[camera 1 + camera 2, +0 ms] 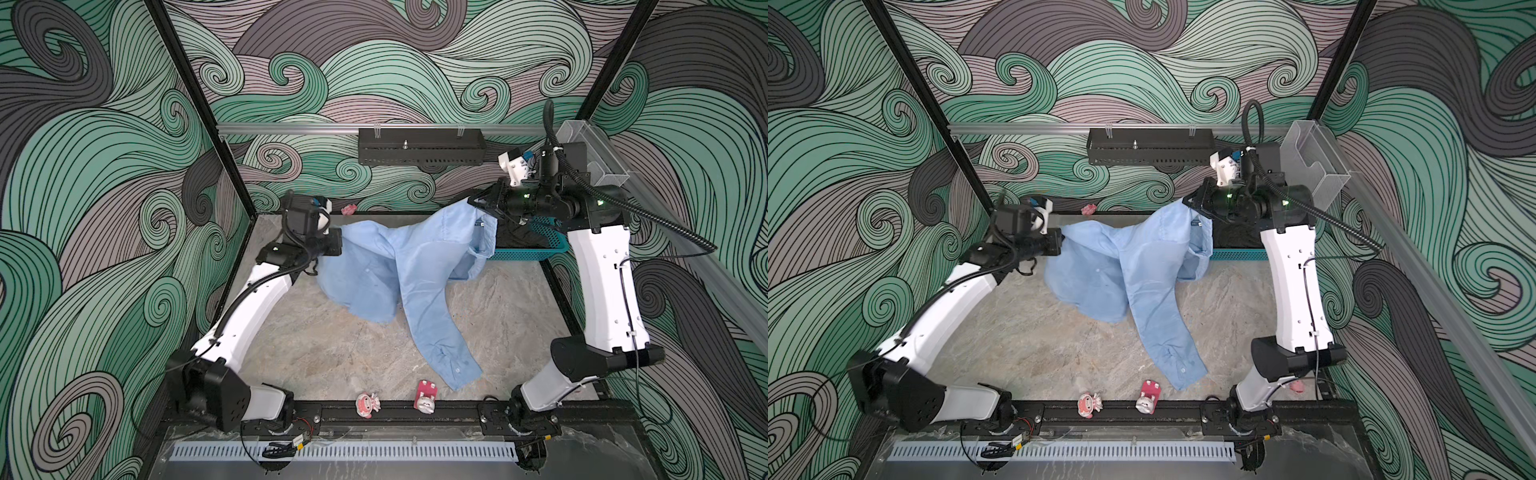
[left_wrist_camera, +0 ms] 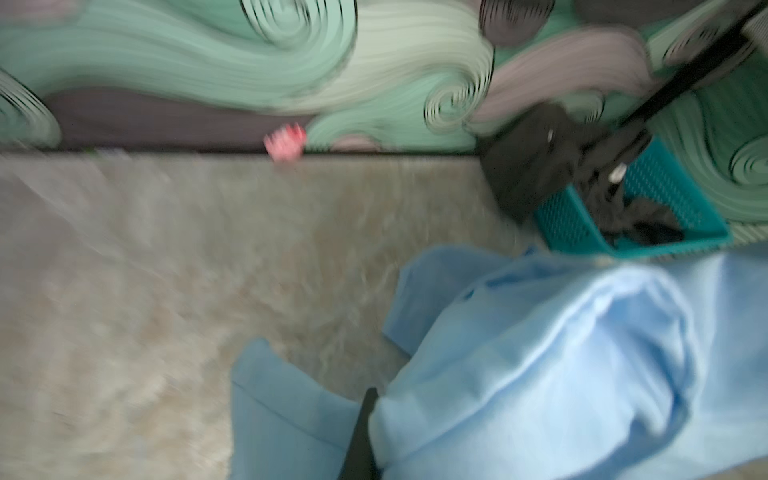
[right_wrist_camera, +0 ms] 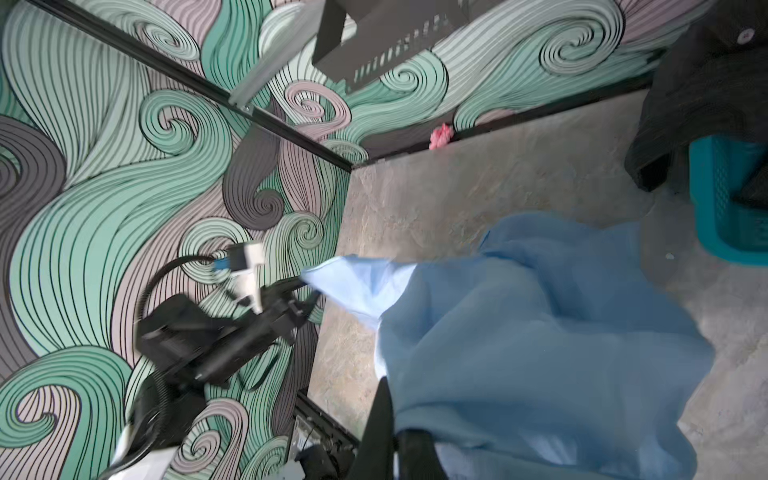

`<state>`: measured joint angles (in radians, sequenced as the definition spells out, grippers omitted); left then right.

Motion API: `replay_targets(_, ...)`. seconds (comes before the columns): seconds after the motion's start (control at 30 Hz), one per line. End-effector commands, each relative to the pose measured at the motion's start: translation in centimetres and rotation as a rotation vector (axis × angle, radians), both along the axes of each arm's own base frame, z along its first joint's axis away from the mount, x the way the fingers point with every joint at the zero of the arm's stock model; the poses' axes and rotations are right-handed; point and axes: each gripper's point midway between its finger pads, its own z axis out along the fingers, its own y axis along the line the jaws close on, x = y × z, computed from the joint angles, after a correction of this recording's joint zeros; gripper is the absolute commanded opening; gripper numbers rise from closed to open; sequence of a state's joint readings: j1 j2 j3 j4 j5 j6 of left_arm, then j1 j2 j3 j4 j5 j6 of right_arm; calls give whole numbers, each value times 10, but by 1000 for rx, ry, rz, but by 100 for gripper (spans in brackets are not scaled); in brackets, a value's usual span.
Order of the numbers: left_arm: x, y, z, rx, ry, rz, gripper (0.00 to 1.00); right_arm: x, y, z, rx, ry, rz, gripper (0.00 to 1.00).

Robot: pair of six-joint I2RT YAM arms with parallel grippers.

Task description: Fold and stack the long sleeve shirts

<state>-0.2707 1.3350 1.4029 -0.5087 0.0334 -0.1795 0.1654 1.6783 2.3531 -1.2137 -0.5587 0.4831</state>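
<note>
Evidently the spreading step: left claw [image 1: 338, 243] at nine o'clock and right claw [image 1: 478, 203] at one each pinched the blue shirt [image 1: 399, 266], slung between them, sleeve on the counter [image 1: 316, 345]. Black shirt [image 1: 515, 237] lay in the basket [image 1: 523, 253]. Next, I judged, it needed laying flat.

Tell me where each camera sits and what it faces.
Top views: high in front, looking down on the table; left arm and right arm show.
Left wrist: on the left arm, facing blue shirt and teal basket; its jaws show.
Right wrist: on the right arm, facing the shirt and left arm; its jaws show.
Shared: all see the blue shirt.
</note>
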Motion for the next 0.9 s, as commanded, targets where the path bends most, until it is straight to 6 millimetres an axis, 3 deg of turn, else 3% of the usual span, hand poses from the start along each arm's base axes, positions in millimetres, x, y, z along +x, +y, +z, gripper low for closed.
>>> replay_targets(0.0,-12,38,50,225,-91,70,0,-2,-3,-2,-14,31,-10,0)
replay_targets(0.07,-17,40,47,255,-79,62,0,0,-3,-17,-35,74,-5,0)
replay_targets(0.13,-23,42,29,258,-52,63,0,1,-4,-45,-75,138,1,0)
replay_targets(0.23,-35,50,-26,264,52,96,0,0,-10,-88,-145,234,-3,0)
replay_targets(0.37,-67,75,-99,277,239,227,0,-16,-20,-152,-228,387,2,0)
replay_targets(0.5,-107,106,-149,310,452,426,0,-36,-35,-208,-320,502,-17,1)
replay_targets(0.57,-124,107,-174,308,550,445,0,-44,-40,-238,-352,562,-27,3)
replay_targets(0.63,-134,102,-194,281,630,441,5,-47,-39,-254,-349,586,-25,8)
replay_targets(0.7,-142,93,-208,240,685,420,14,-49,-39,-259,-357,583,-30,29)
replay_targets(0.77,-144,85,-213,188,688,400,21,-55,-34,-253,-378,544,-31,48)
replay_targets(0.87,-140,79,-213,159,649,363,18,-70,-33,-237,-446,458,-56,62)
